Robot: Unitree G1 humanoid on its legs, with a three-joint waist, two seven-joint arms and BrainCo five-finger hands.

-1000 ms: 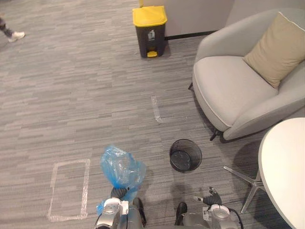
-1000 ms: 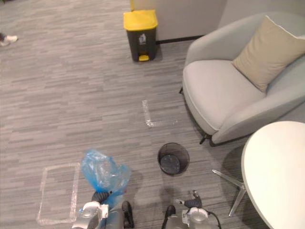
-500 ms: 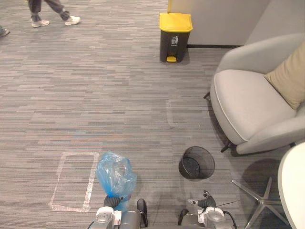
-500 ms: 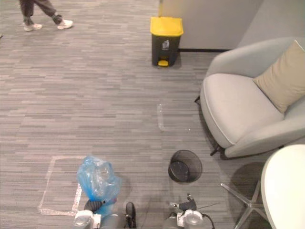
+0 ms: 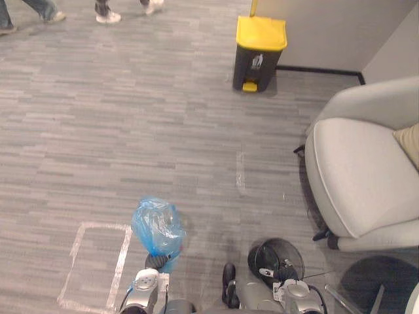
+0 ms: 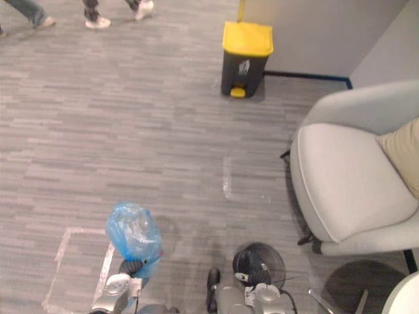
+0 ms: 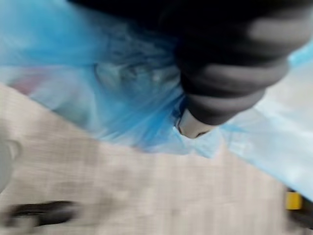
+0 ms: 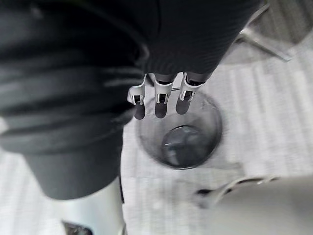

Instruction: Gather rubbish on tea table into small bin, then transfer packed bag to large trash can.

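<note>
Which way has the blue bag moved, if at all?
Yes. The blue bag, gripped by the left hand, is now nearer the taped rectangle and farther from the wire bin; the camera shifted too.

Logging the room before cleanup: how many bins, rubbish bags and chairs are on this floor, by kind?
Bins: 2, the yellow-lidded pedal bin and the black mesh wastebasket.
Bags: 1, the blue rubbish bag.
Chairs: 1, the grey armchair.
Total: 4.
</note>
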